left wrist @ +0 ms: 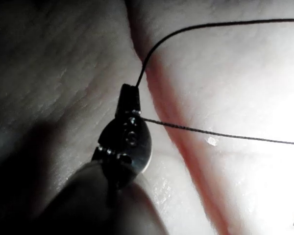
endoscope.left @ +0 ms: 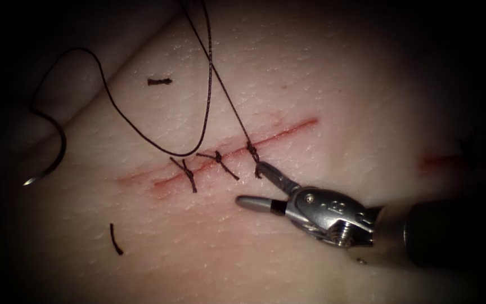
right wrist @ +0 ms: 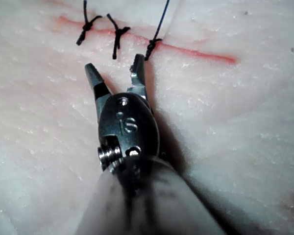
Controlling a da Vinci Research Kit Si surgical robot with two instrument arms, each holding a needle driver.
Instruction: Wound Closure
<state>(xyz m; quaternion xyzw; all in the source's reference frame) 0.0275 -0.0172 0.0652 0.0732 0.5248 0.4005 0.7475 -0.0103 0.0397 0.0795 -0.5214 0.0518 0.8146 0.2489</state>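
The right tool [endoscope.left: 257, 186], fingers spread and empty beside the third knot [endoscope.left: 252, 150], should keep clear of it while the left tool [left wrist: 129, 98] clenches the thread [left wrist: 196, 30]; the needle [endoscope.left: 49, 163] lies free, far left.

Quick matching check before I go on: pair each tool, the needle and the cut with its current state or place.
1. left pincer
2. right pincer
3. needle
4. cut

A. lying loose, left of the cut
B. shut on the thread
C. crossed by three knotted stitches
D. open, beside the rightmost knot

Pairs: 1-B, 2-D, 3-A, 4-C
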